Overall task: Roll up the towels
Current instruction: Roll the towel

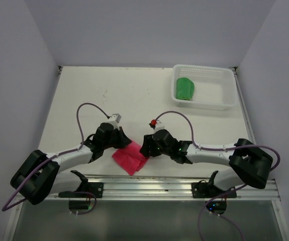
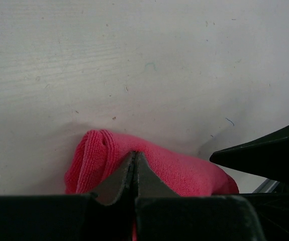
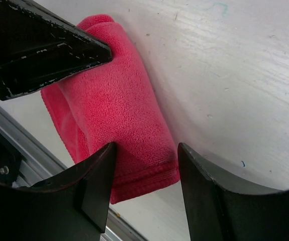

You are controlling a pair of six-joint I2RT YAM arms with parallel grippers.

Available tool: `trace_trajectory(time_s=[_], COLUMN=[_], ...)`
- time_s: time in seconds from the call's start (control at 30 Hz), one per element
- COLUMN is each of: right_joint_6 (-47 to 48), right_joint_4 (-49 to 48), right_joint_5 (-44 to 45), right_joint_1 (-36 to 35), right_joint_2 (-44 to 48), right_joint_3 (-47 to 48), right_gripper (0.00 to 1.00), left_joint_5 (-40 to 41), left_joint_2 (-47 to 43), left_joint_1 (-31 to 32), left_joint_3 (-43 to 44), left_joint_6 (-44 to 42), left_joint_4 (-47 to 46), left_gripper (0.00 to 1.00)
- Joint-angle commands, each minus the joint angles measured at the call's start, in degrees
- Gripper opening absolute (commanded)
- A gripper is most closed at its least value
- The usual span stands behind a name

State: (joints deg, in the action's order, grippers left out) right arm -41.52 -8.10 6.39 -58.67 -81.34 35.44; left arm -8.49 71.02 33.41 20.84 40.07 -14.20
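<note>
Both arms sit low, reaching toward centre frame in the top view. The white-and-black left arm [image 1: 69,158] angles in from lower left, its black left gripper [image 2: 135,154] pinched fully closed (fingertips meeting in a point). The matching right arm [image 1: 212,153] stretches in from lower right, its black right gripper [image 3: 147,150] parted, jaws spread wide.

The pink-red towel [image 3: 119,100] I see is soft, fuzzy cloth. The green towel [image 1: 185,89] looks like cloth too. The basket [image 1: 219,103] is pale plastic full of little holes. The table [image 2: 134,60] is dull white, with faint wood lines and tiny marks. My right gripper [image 3: 145,150] is dull black plastic. The rail [image 1: 149,182] is grey metal.
</note>
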Motion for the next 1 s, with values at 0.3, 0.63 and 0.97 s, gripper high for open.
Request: trace_trajectory(time_s=[0.3, 0.63, 0.97], right_joint_6=[-0.9, 5.0, 15.1], right_joint_4=[-6.1, 0.2, 16.4], right_joint_5=[-8.2, -1.1, 35.4], right_joint_1=[-0.6, -2.8, -13.0], right_joint_2=[-4.3, -1.8, 0.2], right_joint_3=[-2.8, -0.7, 6.6], right_gripper=[0.45, 0.0, 0.0], left_joint_5=[3.4, 3.6, 2.3], left_joint_2=[-0.5, 1.8, 4.1], left_joint_1=[0.6, 0.6, 0.0], left_joint_3=[-3.5, 2.4, 15.5], left_joint_6=[1.8, -0.4, -3.3], left_joint_4=[1.7, 4.0, 8.9], left_gripper=[0.0, 0.0, 0.0])
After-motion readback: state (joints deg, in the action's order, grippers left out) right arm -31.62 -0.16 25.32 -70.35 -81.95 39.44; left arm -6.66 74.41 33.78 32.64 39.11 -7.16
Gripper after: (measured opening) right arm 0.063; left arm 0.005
